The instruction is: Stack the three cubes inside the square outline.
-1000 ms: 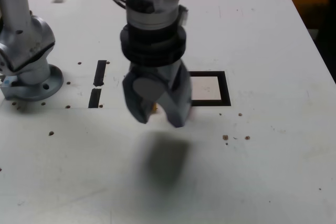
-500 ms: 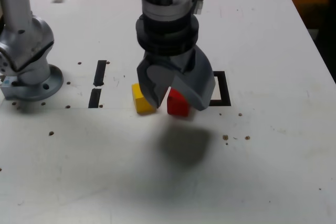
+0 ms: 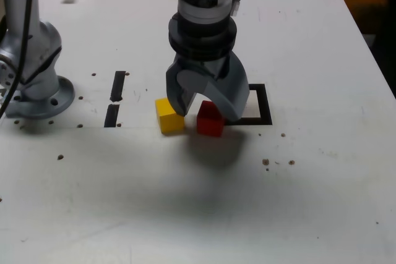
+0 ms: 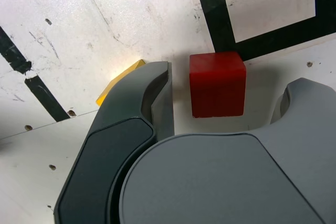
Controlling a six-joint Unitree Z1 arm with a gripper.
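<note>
The red cube point(image 4: 218, 85) is sitting at the corner of the square outline point(image 3: 265, 106) that is facing the yellow cube point(image 3: 169, 115), and the one relation the coming move is hanging on is that this red cube is lying in line with the gap of the gripper point(image 3: 206, 114), nearer the darker finger point(image 4: 128, 90) than the paler one point(image 4: 304, 106). The jaws are standing apart with nothing clamped between them, and they appear to be hovering over the outline's corner, so a small shift towards the darker finger's side, then a descent, is probably what the grasp is calling for. The red cube is showing no long axis, its visible faces looking roughly square, so its flat sides are what the fingers should be matching. Whether it is touching the outline's black border or only lying beside it, I am not able to tell. The yellow cube is resting outside the outline, farther off than the red one and towards the exterior view's left, and the darker finger's descent could be knocking it. Counting, one red cube and one yellow cube are showing, no green cube is showing, and one square outline, two short black bars point(image 3: 117, 86) beyond the yellow cube from the outline, and one arm are making up the rest.
</note>
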